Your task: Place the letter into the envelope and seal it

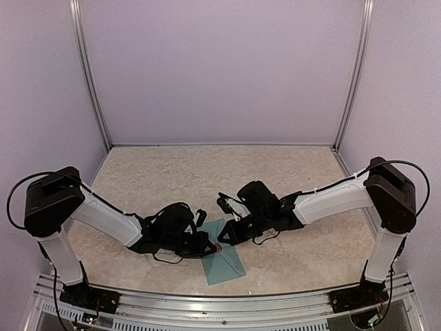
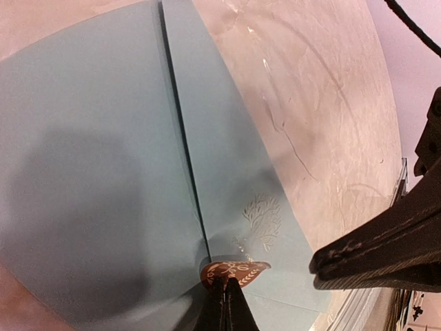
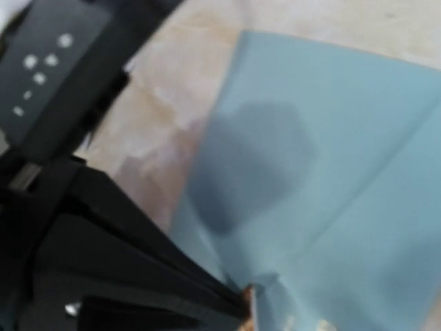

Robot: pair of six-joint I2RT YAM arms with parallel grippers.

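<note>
The teal envelope lies flat on the table near the front edge, with its flap folded down. It fills the left wrist view and the right wrist view. My left gripper is shut on a small round brown sticker with a pale leaf pattern, and holds it at the flap's tip. From above, the left gripper meets the right gripper over the envelope. The right gripper's fingers look pressed together, just beside the sticker and empty. The letter is not in view.
The marbled beige table is walled by pale panels at the back and sides. A metal rail runs along the near edge. A pale tree emblem is printed on the envelope near the sticker.
</note>
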